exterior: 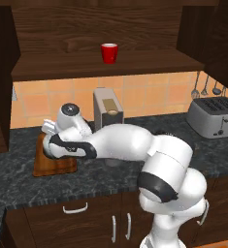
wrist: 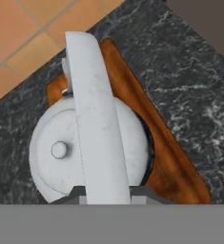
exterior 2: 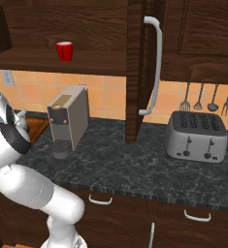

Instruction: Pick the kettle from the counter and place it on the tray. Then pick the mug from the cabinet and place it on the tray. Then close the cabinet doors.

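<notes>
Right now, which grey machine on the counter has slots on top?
The toaster, far right under the hanging utensils, has slots across its top. The taller coffee machine is boxy, with no slots.

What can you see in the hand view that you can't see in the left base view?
Hand view alone: the kettle from above, its lid knob and arched handle running up from the gripper, which is shut on that handle, over the tray.
Left base view alone: the red mug on the cabinet shelf, and a toaster.
Both: the tray, the dark counter, orange tiles.
</notes>
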Available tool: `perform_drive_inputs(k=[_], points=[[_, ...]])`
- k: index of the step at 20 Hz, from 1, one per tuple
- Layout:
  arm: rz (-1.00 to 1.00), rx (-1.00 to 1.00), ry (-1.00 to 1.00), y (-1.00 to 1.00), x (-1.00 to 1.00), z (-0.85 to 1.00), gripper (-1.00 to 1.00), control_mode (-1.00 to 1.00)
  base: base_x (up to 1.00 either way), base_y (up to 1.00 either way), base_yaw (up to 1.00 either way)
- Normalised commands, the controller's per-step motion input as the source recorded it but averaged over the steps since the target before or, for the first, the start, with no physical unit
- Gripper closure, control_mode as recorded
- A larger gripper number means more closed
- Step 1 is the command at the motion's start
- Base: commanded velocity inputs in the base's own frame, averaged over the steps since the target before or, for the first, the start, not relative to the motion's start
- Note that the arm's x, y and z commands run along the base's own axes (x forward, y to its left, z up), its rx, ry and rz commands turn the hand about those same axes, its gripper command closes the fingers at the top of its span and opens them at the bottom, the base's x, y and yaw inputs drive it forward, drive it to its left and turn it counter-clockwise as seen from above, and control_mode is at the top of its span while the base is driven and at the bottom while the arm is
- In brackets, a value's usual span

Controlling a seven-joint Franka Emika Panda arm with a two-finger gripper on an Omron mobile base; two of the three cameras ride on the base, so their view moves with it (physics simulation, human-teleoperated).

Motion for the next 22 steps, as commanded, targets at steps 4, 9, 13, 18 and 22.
perform_drive_inputs(k=[4,9,13,18,22], points=[[-0.11,0.01,0.00,0.24,0.57,-0.11,1.00,-1.00,0.00,0.00,0.00],[-0.09,0.00,0.00,0.16,0.40,-0.18,1.00,-1.00,0.00,0.00,0.00],[-0.01,0.00,0.00,0.00,0.00,-0.19,1.00,-1.00,0.00,0.00,0.00],[-0.02,0.00,0.00,0.00,0.00,-0.12,-1.00,-1.00,0.00,0.00,0.00],[0.00,0.00,-0.01,0.00,-0.04,-0.08,-1.00,-1.00,0.00,0.00,0.00]])
